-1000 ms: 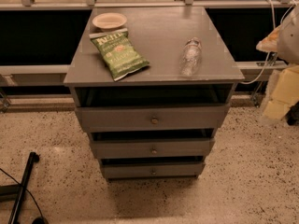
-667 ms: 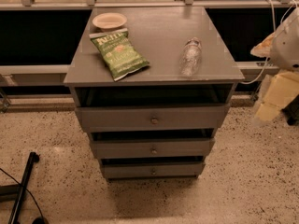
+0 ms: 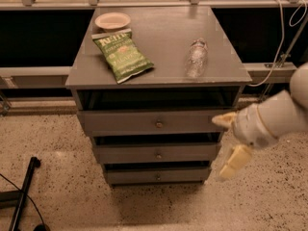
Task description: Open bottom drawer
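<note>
Gripper (image 3: 222,147) is nearest the camera, at the right of the frame, level with the right end of the middle drawer (image 3: 125,154). Jaws are spread and hold nothing.

Bottom drawer (image 3: 130,176) is low centre and appears shut. Its knob (image 3: 158,177) is untouched, left of and below the gripper.

Judgement: go lower and move left until the jaws straddle that knob, pinch squarely, then pull straight out. A skewed pull could bind the drawer. Avoid the middle knob just above.

Farther back on the worktop (image 3: 163,28): green chip bag (image 3: 122,54), clear bottle (image 3: 196,57) lying down, small bowl (image 3: 112,20).

Versus 0.7 s ago: the gripper has come in from the right edge, leftward and lower. Drawers and worktop items are unmoved.
</note>
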Robot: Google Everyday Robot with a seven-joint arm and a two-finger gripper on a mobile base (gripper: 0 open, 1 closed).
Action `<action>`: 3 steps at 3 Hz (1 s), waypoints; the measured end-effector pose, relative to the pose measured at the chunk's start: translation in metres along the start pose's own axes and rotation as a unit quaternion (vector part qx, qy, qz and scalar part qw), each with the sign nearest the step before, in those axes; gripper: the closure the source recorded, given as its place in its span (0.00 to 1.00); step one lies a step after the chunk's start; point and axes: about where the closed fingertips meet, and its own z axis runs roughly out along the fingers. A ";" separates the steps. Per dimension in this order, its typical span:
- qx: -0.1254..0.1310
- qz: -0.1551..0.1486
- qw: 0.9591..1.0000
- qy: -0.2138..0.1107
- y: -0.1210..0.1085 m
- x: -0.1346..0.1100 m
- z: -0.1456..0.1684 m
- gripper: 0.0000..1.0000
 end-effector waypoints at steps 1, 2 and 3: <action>0.014 0.024 0.989 -0.148 -0.004 0.025 0.031 0.00; 0.019 0.036 0.979 -0.200 -0.003 0.043 0.035 0.00; 0.035 0.017 0.986 -0.160 0.002 0.045 0.058 0.00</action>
